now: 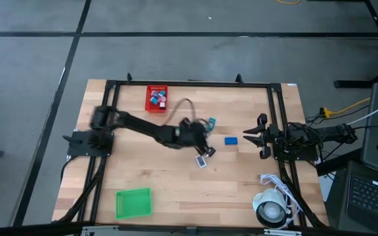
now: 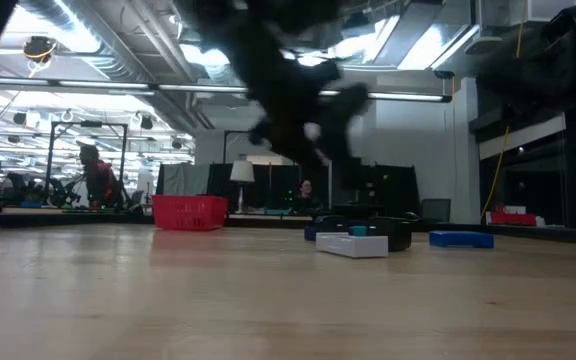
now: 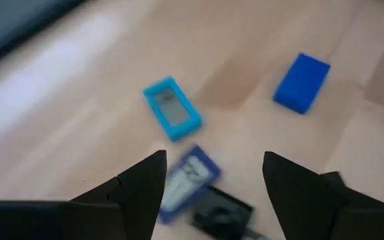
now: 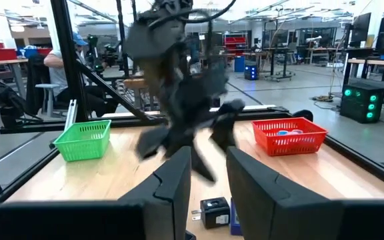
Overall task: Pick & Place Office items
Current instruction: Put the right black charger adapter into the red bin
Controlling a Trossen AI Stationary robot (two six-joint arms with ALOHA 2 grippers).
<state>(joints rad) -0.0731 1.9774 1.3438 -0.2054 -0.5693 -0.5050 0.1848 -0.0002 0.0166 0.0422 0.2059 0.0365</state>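
My left gripper (image 3: 212, 177) is open and hovers above the table's middle (image 1: 201, 141), touching nothing. Between and below its fingers lie a white-and-blue flat piece (image 3: 187, 179) and a black piece (image 3: 222, 213). Beyond them lie a teal flat piece (image 3: 172, 108) and a blue block (image 3: 302, 81). All four rest flat on the wood: white-and-blue piece (image 1: 202, 161), black piece (image 1: 210, 152), teal piece (image 1: 210, 122), blue block (image 1: 231, 139). Several more small pieces lie in the red mesh bin (image 1: 156, 98). My right gripper (image 1: 247, 134) waits at the table's right side, its fingers a narrow gap apart (image 4: 209, 183).
A green mesh bin (image 1: 133, 202) stands near the table's near-left corner. A large white roll with cable (image 1: 271, 210) sits at the near-right corner. A black frame rail (image 1: 189, 84) runs round the table top. People sit in the room behind (image 2: 96, 180).
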